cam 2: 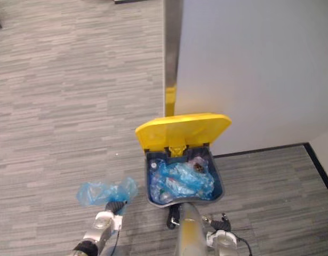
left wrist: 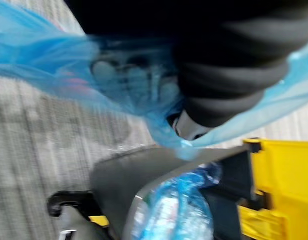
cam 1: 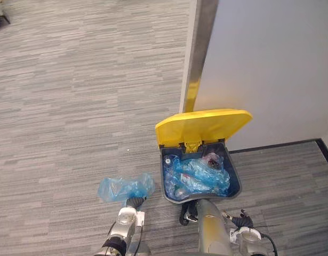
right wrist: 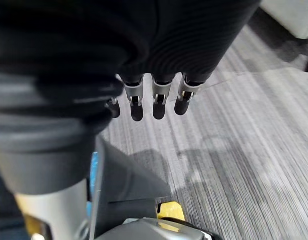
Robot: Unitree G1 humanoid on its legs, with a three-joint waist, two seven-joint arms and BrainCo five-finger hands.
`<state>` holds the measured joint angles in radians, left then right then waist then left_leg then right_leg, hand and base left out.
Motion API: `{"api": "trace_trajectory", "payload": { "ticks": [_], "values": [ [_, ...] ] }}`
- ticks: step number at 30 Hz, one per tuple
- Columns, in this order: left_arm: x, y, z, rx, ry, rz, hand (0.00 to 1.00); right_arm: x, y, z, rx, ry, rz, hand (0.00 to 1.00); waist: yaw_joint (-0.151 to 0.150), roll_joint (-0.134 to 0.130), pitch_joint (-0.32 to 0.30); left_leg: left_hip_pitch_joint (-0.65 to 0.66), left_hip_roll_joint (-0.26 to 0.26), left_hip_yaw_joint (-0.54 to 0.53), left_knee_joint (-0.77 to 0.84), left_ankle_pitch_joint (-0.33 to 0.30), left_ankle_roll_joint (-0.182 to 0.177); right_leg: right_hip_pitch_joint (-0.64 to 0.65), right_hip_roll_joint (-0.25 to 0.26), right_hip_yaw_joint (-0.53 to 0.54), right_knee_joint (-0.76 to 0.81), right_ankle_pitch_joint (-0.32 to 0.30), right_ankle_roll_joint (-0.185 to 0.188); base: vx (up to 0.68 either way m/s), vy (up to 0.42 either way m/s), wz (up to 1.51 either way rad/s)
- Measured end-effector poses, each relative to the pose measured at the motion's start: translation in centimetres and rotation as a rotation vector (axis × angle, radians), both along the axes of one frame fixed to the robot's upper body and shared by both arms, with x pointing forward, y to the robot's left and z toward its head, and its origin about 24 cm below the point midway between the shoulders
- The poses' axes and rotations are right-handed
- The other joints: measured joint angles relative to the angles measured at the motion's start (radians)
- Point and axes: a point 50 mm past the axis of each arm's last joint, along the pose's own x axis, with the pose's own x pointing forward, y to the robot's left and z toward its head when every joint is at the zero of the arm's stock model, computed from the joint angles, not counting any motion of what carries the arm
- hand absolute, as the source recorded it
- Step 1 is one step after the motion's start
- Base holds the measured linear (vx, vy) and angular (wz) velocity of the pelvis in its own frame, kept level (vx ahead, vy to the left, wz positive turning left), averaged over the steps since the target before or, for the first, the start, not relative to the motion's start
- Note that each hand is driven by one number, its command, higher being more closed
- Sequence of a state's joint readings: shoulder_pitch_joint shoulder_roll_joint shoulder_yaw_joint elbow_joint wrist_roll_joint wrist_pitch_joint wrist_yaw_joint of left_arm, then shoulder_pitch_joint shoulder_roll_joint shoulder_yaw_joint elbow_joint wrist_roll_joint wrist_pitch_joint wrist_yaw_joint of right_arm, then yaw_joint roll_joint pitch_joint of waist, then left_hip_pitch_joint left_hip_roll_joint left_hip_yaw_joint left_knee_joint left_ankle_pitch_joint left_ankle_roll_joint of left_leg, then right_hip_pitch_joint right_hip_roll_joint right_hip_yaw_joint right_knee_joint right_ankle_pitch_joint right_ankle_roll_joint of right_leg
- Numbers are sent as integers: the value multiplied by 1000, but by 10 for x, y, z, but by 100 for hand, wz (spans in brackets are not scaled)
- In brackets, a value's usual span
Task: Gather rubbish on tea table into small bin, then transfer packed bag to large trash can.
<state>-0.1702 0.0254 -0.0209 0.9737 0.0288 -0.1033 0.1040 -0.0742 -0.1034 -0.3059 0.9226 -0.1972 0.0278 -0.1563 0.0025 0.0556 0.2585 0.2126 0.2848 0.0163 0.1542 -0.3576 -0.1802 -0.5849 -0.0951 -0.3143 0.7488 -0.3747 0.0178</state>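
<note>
a grey striped carpet floor (cam 1: 73, 106) runs up to a pale wall (cam 1: 270, 64) with a metal strip (cam 1: 198, 53) on its edge and a dark skirting (cam 1: 276, 145) at its foot. a grey bin (cam 1: 236, 184) stands on the floor just before the wall corner. its yellow lid (cam 1: 201, 125) is up and leans back toward the wall. the bin is filled close to the rim with rubbish (cam 1: 198, 176) in crumpled blue film.

the bag (cam 1: 124, 188), of thin blue film, is outside the bin, beside its left wall and apart from it. the left hand (cam 1: 135, 202) is at the near end of the bag. in the left wrist view the film lies over this hand, the fingers (left wrist: 128, 80) show dimly through it, and the film gathers to a pinch at the thumb, so the hand is grasping the bag. i cannot tell if the bag touches the floor.

the right hand (cam 1: 242, 220) is near the front right corner of the bin. in its wrist view the fingers (right wrist: 159, 107) hang loose in a row over the carpet and grasp nothing.
</note>
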Motion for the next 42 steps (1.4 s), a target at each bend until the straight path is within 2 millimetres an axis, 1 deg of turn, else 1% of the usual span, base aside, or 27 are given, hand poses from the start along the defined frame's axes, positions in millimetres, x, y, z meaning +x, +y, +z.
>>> {"api": "trace_trajectory", "payload": {
  "ticks": [1, 2, 3, 4, 5, 6, 7, 8, 9, 10, 11, 12, 13, 14, 15, 16, 18, 19, 21, 22, 23, 26, 27, 31, 35, 38, 42],
  "values": [
    [6, 3, 3, 13, -13, -12, 100, 17, 6, 6, -9, -31, 58, 0, -8, 6, -2, -7, 23, -8, -110, 36, 31, -9, 7, -67, -78, 20, -1, -135, -272, 50],
    [13, 3, 7, 27, -28, -41, 100, 24, 16, 7, 2, -37, 90, 0, -9, -16, 6, -78, -8, -6, 5, 5, 75, -13, -17, -94, -132, 53, 112, -170, -248, 53],
    [16, 0, 9, 25, -31, -53, 100, 30, 15, 10, -11, -52, 108, 0, -1, -23, 8, -169, -37, -5, 215, -33, 90, -30, -27, -82, -133, 84, 200, -143, -131, 61],
    [13, 2, 7, 21, -31, -46, 100, 42, 19, 17, -34, -88, 168, 0, -16, -26, 10, -204, -73, 20, 344, -70, 75, -74, 2, 169, 53, 115, 33, -42, -21, 66],
    [10, 2, 6, 21, -25, -45, 100, 41, 20, 17, -37, -87, 179, 0, -37, -41, 3, -203, -78, 31, 331, -103, 67, -48, 2, 239, 28, 61, 68, -17, -43, 100],
    [11, 4, 8, 24, -38, -48, 100, 57, 23, 27, -55, -127, 215, 0, -39, -28, 8, -190, -63, 4, 243, -143, -18, -74, -10, 223, 56, 44, 64, -65, -115, 84],
    [10, 9, 7, 38, -38, -45, 100, 74, 30, 37, -65, -173, 252, 0, -28, -49, 10, -212, -73, -9, 193, -95, -41, -98, -29, 218, 29, 69, 69, -128, -172, 60],
    [5, 13, 5, 44, -24, -38, 100, 84, 35, 44, -76, -203, 282, 0, -23, -40, 7, -218, -61, -27, 140, -82, -29, -94, -13, 204, -18, 84, 79, -148, -180, 39],
    [-3, 17, 1, 52, -11, -28, 100, 97, 46, 53, -86, -237, 336, 0, -16, -30, -10, -202, -58, -43, 21, -69, -13, -94, 2, 191, -79, 98, 76, -94, -155, 52],
    [-4, 24, 3, 69, -20, -19, 100, 111, 52, 66, -101, -285, 372, 0, -19, -44, -12, -195, -70, -65, -26, -65, 0, -85, 3, 181, -147, 149, 51, -70, -156, 51],
    [-3, 23, 4, 68, -30, -17, 100, 122, 50, 78, -123, -329, 384, 0, -13, -40, -10, -216, -78, -59, 24, -58, -9, -85, 6, 173, -178, 160, 54, -56, -144, 34],
    [-3, 22, 5, 63, -40, -11, 100, 138, 49, 96, -154, -390, 406, 0, 3, -25, -12, -226, -94, -52, 83, -56, -9, -73, 14, 148, -235, 189, 54, -62, -141, 19],
    [-3, 24, 6, 71, -48, -12, 100, 151, 49, 112, -178, -437, 421, 0, 0, -21, -8, -210, -118, -44, 78, -47, 6, -58, 19, 127, -263, 220, 54, -63, -120, 22],
    [-5, 24, 5, 73, -46, -14, 100, 157, 47, 120, -196, -459, 428, 0, -3, -19, -7, -200, -131, -38, 62, -39, 16, -53, 23, 119, -268, 232, 51, -74, -90, 34],
    [-2, 25, 8, 78, -59, -19, 100, 167, 43, 134, -224, -501, 432, 0, -1, -30, 1, -169, -152, -31, 25, -25, 25, -46, 32, 105, -261, 254, 22, -102, -76, 21],
    [0, 30, 10, 85, -71, -11, 100, 177, 42, 150, -239, -546, 434, 0, 9, -58, 14, -170, -153, -35, 21, -5, 16, -44, 28, 106, -265, 263, 12, -122, -66, 13],
    [0, 33, 10, 91, -71, -11, 100, 188, 42, 168, -250, -601, 431, 0, 6, -66, 18, -186, -151, -37, 23, -9, 24, -44, 29, 104, -293, 286, 11, -152, -44, 3],
    [-2, 32, 9, 93, -64, -20, 100, 198, 37, 187, -270, -648, 423, 0, 3, -57, 22, -205, -147, -41, 23, -9, 26, -44, 33, 102, -330, 313, 10, -168, -34, 3],
    [-2, 32, 9, 91, -64, -17, 100, 204, 32, 201, -284, -677, 411, 0, 3, -49, 26, -218, -141, -42, 19, -9, 26, -45, 40, 97, -357, 331, 9, -90, -31, 4],
    [-2, 34, 10, 93, -68, -12, 100, 210, 29, 216, -292, -716, 396, 0, 3, -44, 29, -231, -136, -52, 14, -8, 27, -50, 47, 89, -373, 340, 0, -15, -32, 2],
    [-1, 34, 10, 96, -71, -11, 100, 213, 28, 222, -300, -727, 390, 0, 3, -44, 29, -234, -135, -54, 7, -7, 28, -57, 48, 86, -374, 340, -1, 11, -43, 5],
    [4, 28, 14, 91, -95, -37, 100, 221, 17, 250, -329, -786, 366, 0, 1, -40, 30, -249, -133, -53, -4, 17, 4, -81, 55, 75, -371, 342, -10, 38, -10, -3],
    [6, 27, 15, 89, -102, -44, 100, 222, 17, 254, -329, -796, 363, 0, 1, -40, 30, -249, -132, -52, -7, 24, 0, -82, 55, 74, -370, 345, -17, 73, -5, -6],
    [23, 15, 34, 66, -217, -82, 100, 228, 13, 281, -355, -856, 351, 0, -12, -39, 30, -248, -133, -52, -11, 29, -1, -78, 45, 73, -367, 350, -25, 19, 13, 3],
    [31, 7, 46, 27, -282, -94, 100, 230, 9, 291, -375, -866, 344, 0, -14, -39, 30, -249, -141, -52, -11, 30, 2, -76, 33, 73, -367, 350, -25, -18, 30, 6],
    [38, -3, 64, -24, -369, -118, 100, 231, 9, 296, -372, -872, 338, 0, -16, -39, 30, -249, -146, -53, -10, 31, 3, -76, 27, 73, -364, 350, -25, -1, 9, 1],
    [47, -22, 96, -135, -514, -163, 100, 230, 5, 297, -363, -867, 325, 0, -18, -38, 30, -247, -157, -57, -7, 33, 6, -70, 12, 72, -360, 350, -25, -18, 33, 7]
  ]
}}
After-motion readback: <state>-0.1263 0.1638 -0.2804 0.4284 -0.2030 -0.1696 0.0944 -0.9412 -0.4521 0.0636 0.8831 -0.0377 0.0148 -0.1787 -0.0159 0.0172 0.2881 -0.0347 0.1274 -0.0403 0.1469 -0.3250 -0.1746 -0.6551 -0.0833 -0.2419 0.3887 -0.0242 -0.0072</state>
